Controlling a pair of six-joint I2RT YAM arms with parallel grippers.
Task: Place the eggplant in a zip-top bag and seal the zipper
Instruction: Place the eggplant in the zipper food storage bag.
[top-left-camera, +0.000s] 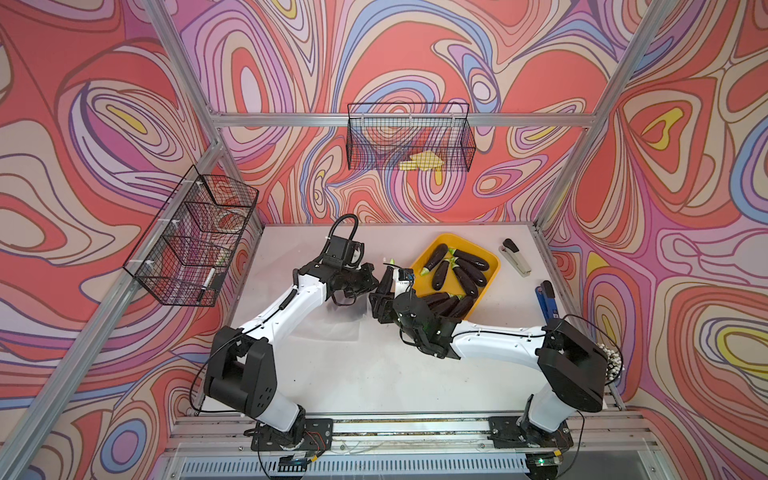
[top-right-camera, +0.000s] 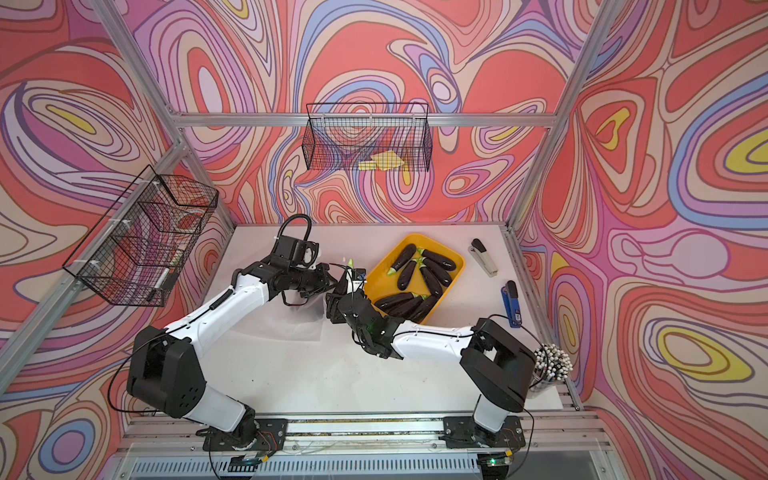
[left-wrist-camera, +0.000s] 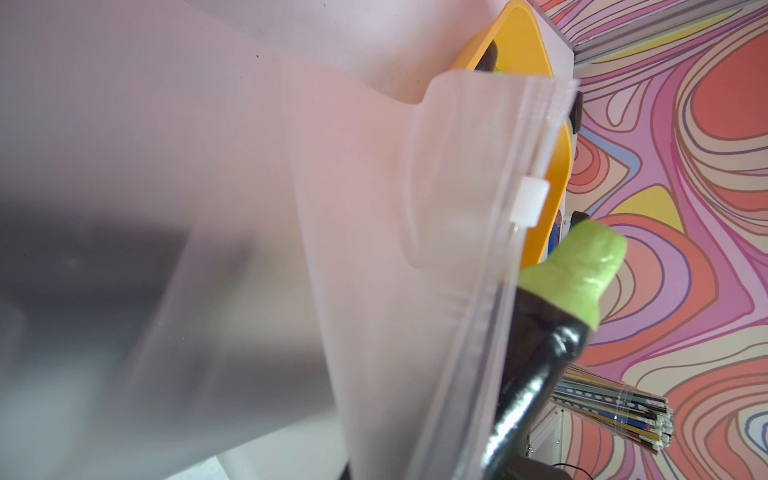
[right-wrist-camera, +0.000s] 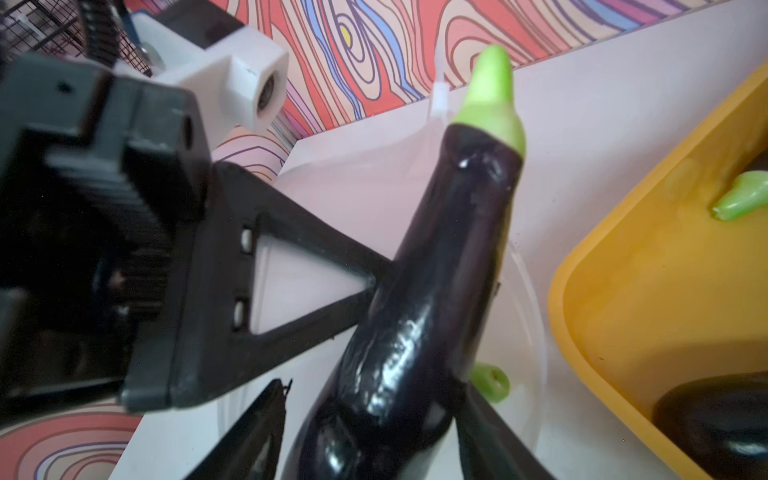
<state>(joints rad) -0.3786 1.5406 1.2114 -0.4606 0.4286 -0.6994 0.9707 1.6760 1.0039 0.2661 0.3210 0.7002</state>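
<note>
**Eggplant** (right-wrist-camera: 436, 270). Glossy, dark purple, with its green stem (right-wrist-camera: 492, 95) uppermost. It is held tilted above mid-counter, just left of the yellow tray (top-left-camera: 493, 266). The lower end appears to sit in the bag's mouth, and the stem end projects past the zipper track.

**Zip-top bag** (left-wrist-camera: 353, 249). Frosted and limp. The mouth is raised off the counter (top-left-camera: 353, 374) and the body trails down on the near side. The white slider (left-wrist-camera: 530, 201) sits partway along the track, close to the stem.

**Left hand** (top-left-camera: 370, 276). Clamped tight on the bag's lip, holding the mouth up.

**Right hand** (right-wrist-camera: 374, 390). Its jaws are spread to either side of the eggplant's body. They hold it up off the counter.

**Yellow tray.** Holds further eggplants, which are not wanted here.

**Step in hand (judged).** Letting go and seating the eggplant.

**Handling notes.**
- Draw the right hand back along the eggplant's own line, so that neither finger catches the film or tips the fruit out.
- Hold the lip high and taut with the left hand. The slick skin should then slide deeper.
- The whole stem must drop below the track before the slider is run, or the zipper will jam on it.
</note>
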